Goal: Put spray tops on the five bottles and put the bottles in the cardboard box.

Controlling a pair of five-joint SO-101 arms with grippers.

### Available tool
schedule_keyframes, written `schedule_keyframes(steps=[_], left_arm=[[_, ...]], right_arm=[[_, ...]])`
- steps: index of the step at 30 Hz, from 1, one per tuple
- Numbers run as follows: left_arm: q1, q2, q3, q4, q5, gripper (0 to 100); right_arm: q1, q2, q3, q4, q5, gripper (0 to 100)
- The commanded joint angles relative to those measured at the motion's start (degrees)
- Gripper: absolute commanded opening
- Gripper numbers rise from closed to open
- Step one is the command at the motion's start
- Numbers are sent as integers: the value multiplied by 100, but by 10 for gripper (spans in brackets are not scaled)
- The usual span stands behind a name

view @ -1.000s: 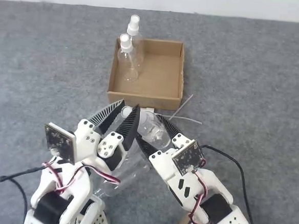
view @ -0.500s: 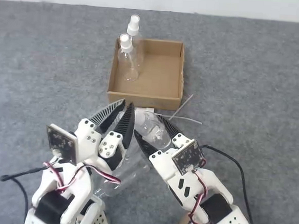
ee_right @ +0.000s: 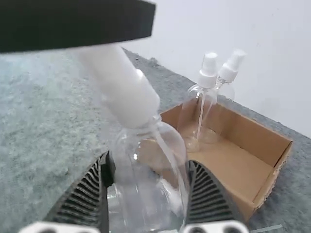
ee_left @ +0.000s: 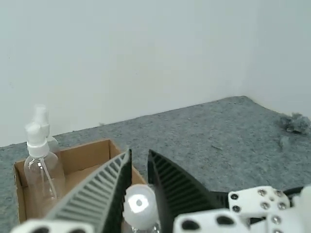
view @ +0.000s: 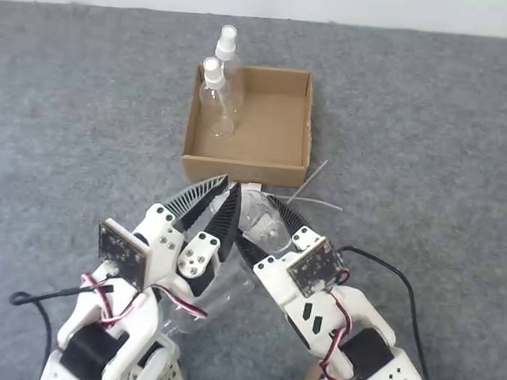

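Note:
My right gripper [view: 250,214] is shut on a clear bottle [view: 266,227], held upright just in front of the cardboard box [view: 245,166]. In the right wrist view its ribbed fingers [ee_right: 82,199] press both sides of the bottle [ee_right: 150,165]. A white spray top [ee_right: 121,87] sits tilted in the bottle's neck. My left gripper [view: 229,185] is shut on that spray top [ee_left: 139,204], one finger on each side. A capped bottle [view: 215,96] stands in the box's far left corner. A second capped bottle [view: 229,47] stands at the box's back edge; I cannot tell whether it is inside.
Another clear bottle [view: 216,296] lies on the grey carpet under the left arm. Thin clear tubes [view: 310,194] lie on the carpet by the box's front right corner. Most of the box floor [view: 271,122] is bare. A white wall rises behind the box.
My left gripper has shifted right toward the held bottle and its fingers have narrowed onto the spray top. The right arm and its bottle have stayed put.

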Motion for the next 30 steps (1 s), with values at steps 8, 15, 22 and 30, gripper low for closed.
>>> schedule_keyframes(steps=[8,15,22,30], left_arm=[[62,-35,-75,-149,-70,48],[44,-62,-277,-97,-70,61],[-141,-70,-1051,571,-79,114],[-1029,-70,-1156,571,-44,115]], right_arm=[[-286,-127,-396,242,677,6],[-268,-127,-352,198,642,6],[-259,-127,-343,189,633,6],[-251,-127,-343,189,571,6]])
